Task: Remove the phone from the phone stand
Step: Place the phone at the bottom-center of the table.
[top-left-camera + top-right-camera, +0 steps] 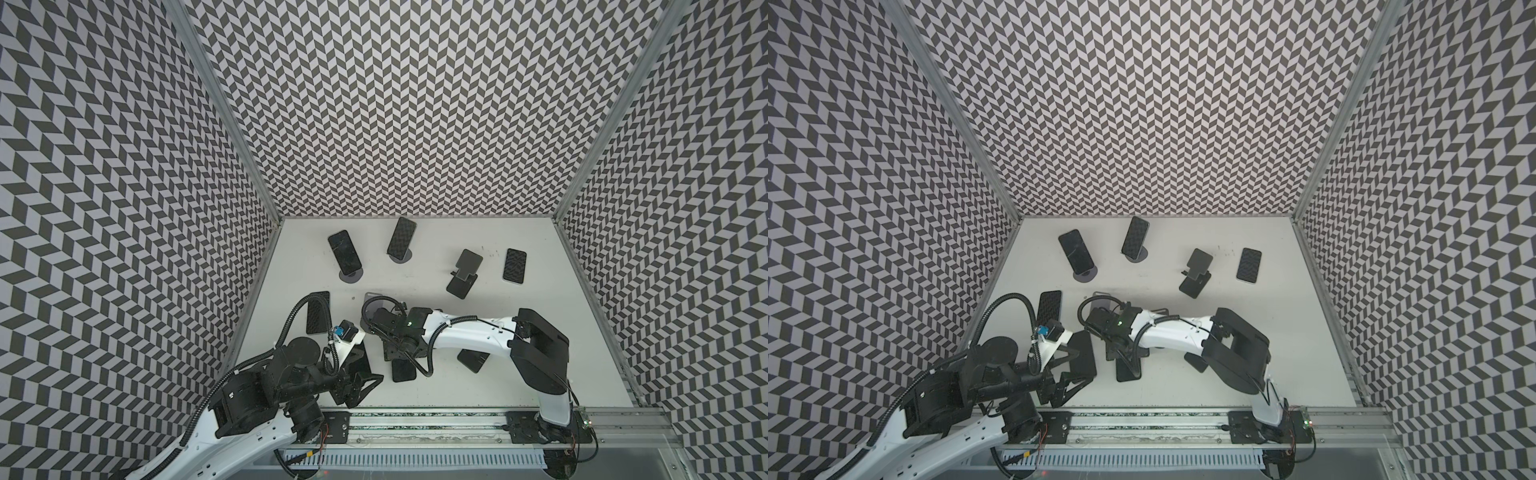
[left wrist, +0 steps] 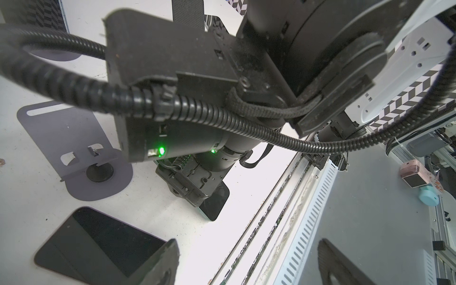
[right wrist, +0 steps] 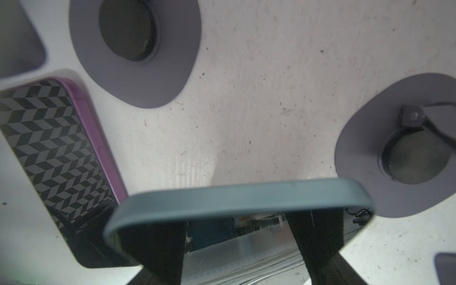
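Note:
My right gripper [image 3: 237,244] is shut on a phone with a teal edge [image 3: 237,197], one finger against each long side. In both top views this dark phone [image 1: 405,372] [image 1: 1128,372] sticks out below the right gripper [image 1: 395,353] at mid-table; in the left wrist view its end [image 2: 214,204] is down at the table. The empty grey phone stand [image 2: 74,148] stands just behind it, mostly hidden by the right wrist in a top view [image 1: 372,300]. My left gripper [image 2: 246,266] [image 1: 361,386] is open near the front edge, beside a dark phone [image 2: 98,241] lying flat.
Two phones [image 1: 344,255] [image 1: 402,239] lean on round-based stands at the back. A black stand [image 1: 463,274] and a flat phone [image 1: 514,266] are at the back right. More flat phones lie at the left [image 1: 318,311] and under the right arm [image 1: 471,359]. The rail [image 1: 415,419] runs along the front.

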`<state>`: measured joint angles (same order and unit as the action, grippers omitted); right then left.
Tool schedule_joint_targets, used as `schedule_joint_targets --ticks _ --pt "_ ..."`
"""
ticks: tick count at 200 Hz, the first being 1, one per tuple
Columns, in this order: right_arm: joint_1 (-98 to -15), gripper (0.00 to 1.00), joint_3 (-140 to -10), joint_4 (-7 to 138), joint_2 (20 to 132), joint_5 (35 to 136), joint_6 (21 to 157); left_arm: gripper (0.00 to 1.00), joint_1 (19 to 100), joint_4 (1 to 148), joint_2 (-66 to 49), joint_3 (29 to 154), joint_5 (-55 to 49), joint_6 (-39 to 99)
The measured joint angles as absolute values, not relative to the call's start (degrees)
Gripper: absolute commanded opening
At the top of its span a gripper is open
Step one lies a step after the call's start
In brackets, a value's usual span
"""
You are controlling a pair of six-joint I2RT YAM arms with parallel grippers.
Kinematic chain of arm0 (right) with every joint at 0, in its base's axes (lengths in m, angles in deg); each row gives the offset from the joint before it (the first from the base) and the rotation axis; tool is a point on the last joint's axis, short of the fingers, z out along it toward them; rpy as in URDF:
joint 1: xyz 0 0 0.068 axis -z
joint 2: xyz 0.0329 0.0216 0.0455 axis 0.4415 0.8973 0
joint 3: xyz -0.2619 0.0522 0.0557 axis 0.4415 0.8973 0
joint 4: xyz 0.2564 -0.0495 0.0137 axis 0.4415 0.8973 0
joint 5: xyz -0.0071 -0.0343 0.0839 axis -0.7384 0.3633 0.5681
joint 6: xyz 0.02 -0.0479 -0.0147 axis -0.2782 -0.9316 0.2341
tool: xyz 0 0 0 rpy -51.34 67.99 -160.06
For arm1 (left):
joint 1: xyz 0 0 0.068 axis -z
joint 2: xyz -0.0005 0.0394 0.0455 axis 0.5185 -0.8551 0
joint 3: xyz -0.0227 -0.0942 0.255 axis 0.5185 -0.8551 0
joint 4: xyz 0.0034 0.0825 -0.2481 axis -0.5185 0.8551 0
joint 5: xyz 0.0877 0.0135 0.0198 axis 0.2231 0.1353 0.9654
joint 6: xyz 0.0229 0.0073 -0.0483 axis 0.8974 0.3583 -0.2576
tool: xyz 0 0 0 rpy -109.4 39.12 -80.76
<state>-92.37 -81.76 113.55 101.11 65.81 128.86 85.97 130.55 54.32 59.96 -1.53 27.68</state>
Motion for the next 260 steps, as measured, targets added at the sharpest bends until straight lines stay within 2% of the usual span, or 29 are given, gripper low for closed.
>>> schedule_joint_targets --ticks 88,169,198,260 --pt "-91.9 0.63 -81.8 113.5 101.9 66.9 129.2 0.88 86.0 130.6 54.3 60.0 -1.9 27.7" --pt "-91.6 0.77 -81.8 113.5 102.1 67.6 129.2 0.88 86.0 130.5 53.6 59.9 -2.4 28.0" --pt "-91.6 0.87 -81.8 113.3 102.3 67.6 129.3 0.88 86.0 130.5 53.6 59.9 -2.6 28.1" --pt "-91.5 0.88 -81.8 113.1 102.3 67.6 129.0 0.88 86.0 130.5 53.6 59.9 -2.6 28.1"
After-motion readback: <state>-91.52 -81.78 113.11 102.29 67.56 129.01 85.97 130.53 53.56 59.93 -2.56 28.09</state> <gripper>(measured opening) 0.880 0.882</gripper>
